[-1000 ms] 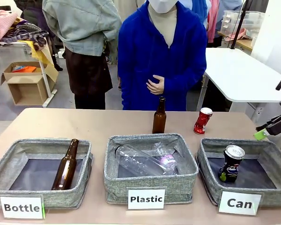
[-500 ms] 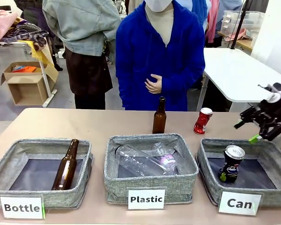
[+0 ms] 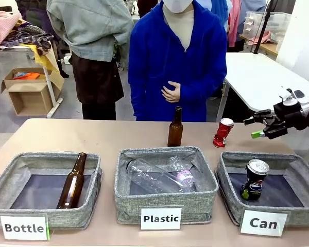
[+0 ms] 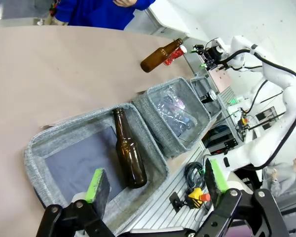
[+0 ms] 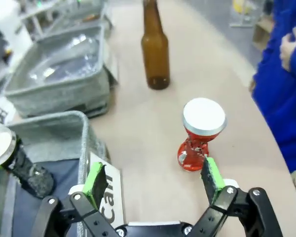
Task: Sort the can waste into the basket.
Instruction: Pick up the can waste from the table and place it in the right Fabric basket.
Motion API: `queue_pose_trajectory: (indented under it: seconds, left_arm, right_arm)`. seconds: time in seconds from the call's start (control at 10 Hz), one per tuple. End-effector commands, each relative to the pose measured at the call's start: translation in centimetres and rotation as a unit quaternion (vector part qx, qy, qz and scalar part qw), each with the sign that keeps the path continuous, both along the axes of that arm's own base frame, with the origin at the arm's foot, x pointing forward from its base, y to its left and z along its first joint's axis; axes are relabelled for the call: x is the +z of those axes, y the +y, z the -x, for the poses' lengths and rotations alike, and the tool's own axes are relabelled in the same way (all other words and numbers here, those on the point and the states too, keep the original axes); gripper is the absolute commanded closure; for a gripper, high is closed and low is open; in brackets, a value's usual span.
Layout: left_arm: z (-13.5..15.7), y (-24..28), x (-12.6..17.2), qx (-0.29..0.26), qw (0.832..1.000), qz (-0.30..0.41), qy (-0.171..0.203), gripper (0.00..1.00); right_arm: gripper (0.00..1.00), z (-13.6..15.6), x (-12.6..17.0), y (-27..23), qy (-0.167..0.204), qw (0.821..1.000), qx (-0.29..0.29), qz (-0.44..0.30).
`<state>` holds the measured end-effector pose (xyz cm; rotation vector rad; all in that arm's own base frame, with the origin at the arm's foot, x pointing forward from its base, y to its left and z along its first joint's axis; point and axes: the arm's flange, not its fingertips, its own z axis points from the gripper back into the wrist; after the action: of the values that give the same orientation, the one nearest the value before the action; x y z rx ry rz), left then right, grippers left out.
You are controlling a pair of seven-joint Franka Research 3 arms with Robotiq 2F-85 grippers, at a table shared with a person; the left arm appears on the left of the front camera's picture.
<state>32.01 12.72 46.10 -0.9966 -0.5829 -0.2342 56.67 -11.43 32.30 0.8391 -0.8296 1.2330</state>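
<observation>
Moved off the basket's (image 3: 224, 177) far rim, the right claw (image 3: 253, 127) hovers near the red and white can (image 3: 223, 132) — fingers apart, empty — and the left claw (image 4: 155, 180) is spread too.

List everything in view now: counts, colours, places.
Baskets: three, grey, in a row: Bottle basket, Plastic basket, Can basket.
Glass bottles: two, brown; lying bottle in Bottle basket, upright bottle on table behind Plastic basket.
Plastic bottles: count unclear, clear, in Plastic basket.
Cans: two; black can in Can basket, red-and-white can on table behind it.
People: at least two; one in blue top, far side.
Grippers: two, black, open; left gripper off to the side of Bottle basket, right gripper near red-and-white can.
</observation>
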Motion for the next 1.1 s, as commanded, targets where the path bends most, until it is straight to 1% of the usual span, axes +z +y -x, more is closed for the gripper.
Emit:
queue_pose_trajectory:
  seconds: [0.0,0.1,0.2,0.3,0.4,0.6,0.7,0.9,1.0]
  left_arm:
    - [0.3,0.1,-0.1,-0.004,1.0,-0.004,-0.006,0.0]
    - [0.3,0.1,-0.1,-0.004,1.0,-0.004,-0.006,0.0]
    - [0.3,0.1,-0.1,-0.004,1.0,-0.004,-0.006,0.0]
    - [0.3,0.1,-0.1,-0.004,1.0,-0.004,-0.006,0.0]
    - [0.3,0.1,-0.1,-0.004,1.0,-0.004,-0.006,0.0]
    - [0.3,0.1,-0.1,-0.004,1.0,-0.004,-0.006,0.0]
    - [0.3,0.1,-0.1,-0.004,1.0,-0.004,-0.006,0.0]
    - [0.3,0.1,-0.1,-0.004,1.0,-0.004,-0.006,0.0]
    - [0.3,0.1,-0.1,-0.004,1.0,-0.004,-0.006,0.0]
  right_arm:
    - [0.0,0.6,0.0,0.3,-0.03,0.997,0.056,0.033]
    - [0.0,0.0,0.0,0.0,0.0,1.0,0.0,0.0]
    - [0.0,-0.4,-0.5,-0.1,-0.034,0.999,-0.025,0.003]
    - [0.0,-1.0,-1.1,-0.1,-0.049,0.997,-0.052,-0.014]
    - [0.0,-1.8,-1.6,0.0,-0.052,0.995,-0.08,-0.01]
    - [0.0,-3.0,-3.4,0.3,-0.034,0.995,-0.095,0.01]
    - [0.0,-3.8,-4.2,0.5,-0.024,0.995,-0.099,0.007]
    - [0.0,-4.8,-5.7,1.3,-0.008,0.995,-0.1,0.008]
    - [0.0,-5.1,-6.4,1.9,0.0,0.996,-0.092,0.011]
